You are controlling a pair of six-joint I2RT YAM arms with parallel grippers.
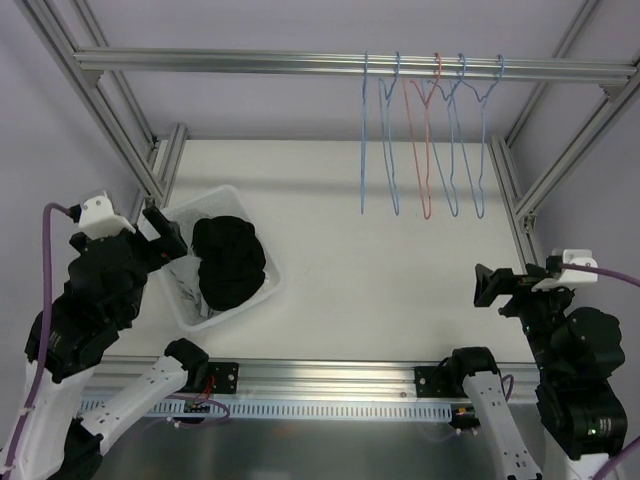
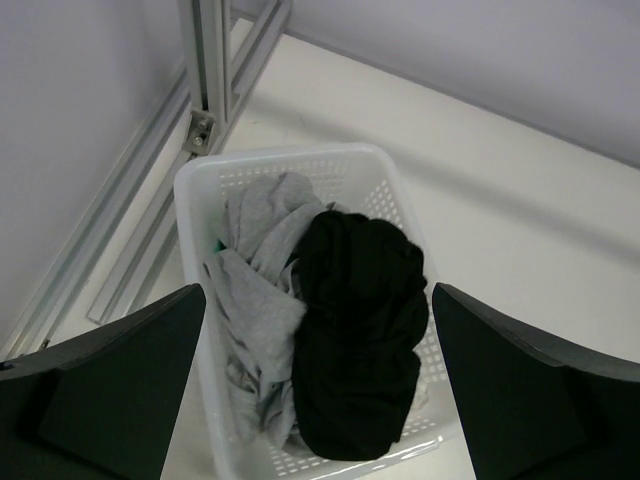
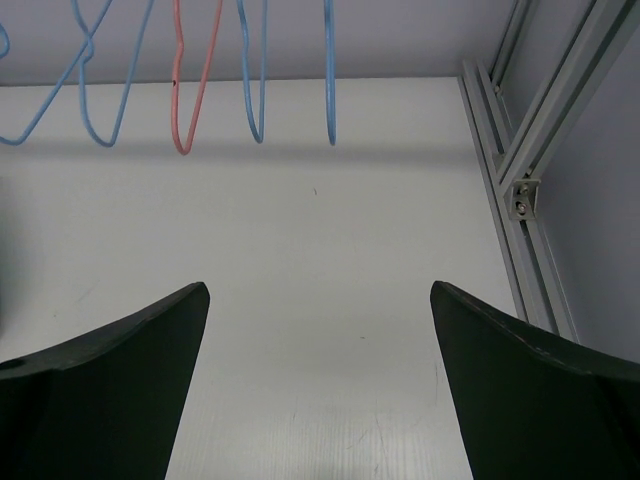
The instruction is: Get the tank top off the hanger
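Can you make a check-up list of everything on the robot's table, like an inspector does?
Surface: white table, bare across the middle.
Job's things: blue hangers and one red hanger on the top rail, none with a top on it; black garment bundled in the basket.
Clutter: white basket on the left, also holding a grey garment.
Grippers: left gripper open above the basket, empty; right gripper open, empty.
Cables: purple cable at each wrist, off the table.
Surroundings: aluminium frame, pale walls.
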